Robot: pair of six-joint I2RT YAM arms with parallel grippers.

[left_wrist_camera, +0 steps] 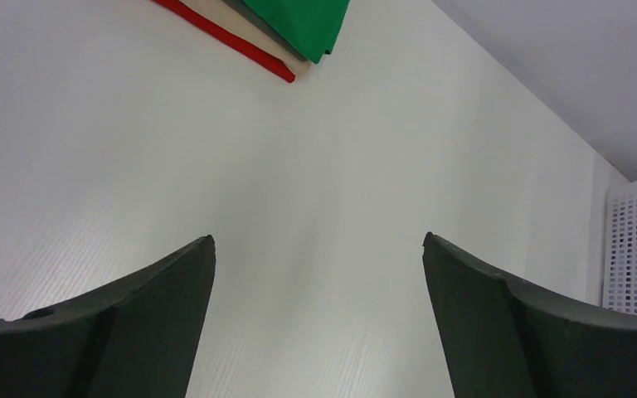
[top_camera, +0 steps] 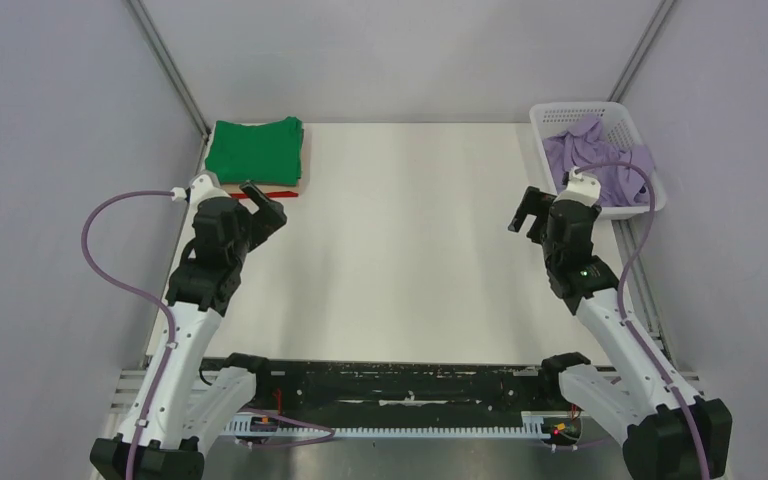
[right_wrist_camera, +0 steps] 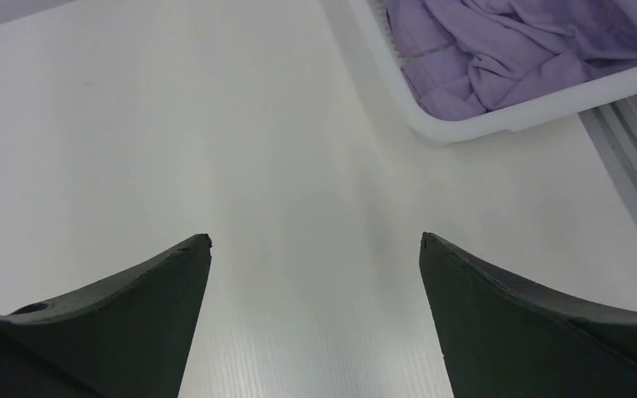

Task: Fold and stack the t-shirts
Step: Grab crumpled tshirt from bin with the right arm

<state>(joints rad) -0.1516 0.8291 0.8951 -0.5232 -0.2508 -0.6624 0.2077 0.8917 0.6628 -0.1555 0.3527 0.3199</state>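
Left end effector point(left_wrist_camera: 318, 240): dark curved fingers spread wide, empty, over bare counter point(top_camera: 410, 260) just beside the folded stack
Right end effector point(right_wrist_camera: 315, 240): spread the same way, gripped nothing, near the basket point(top_camera: 560, 112)
Counter: flat matte white sheet, finely ribbed
Room: plain grey walls, metal struts in the far corners
Stack: far-left corner, green t-shirt point(top_camera: 256, 150) a neat rectangle on top, red t-shirt point(top_camera: 278, 194) a thin edge at the bottom
Left wrist and top views: a tan layer point(left_wrist_camera: 216, 10) showed between red and green
Basket: white plastic mesh, far-right corner
Lavender t-shirt point(right_wrist_camera: 498, 58): lay crumpled in the basket; its soft creases were clearest from the right wrist
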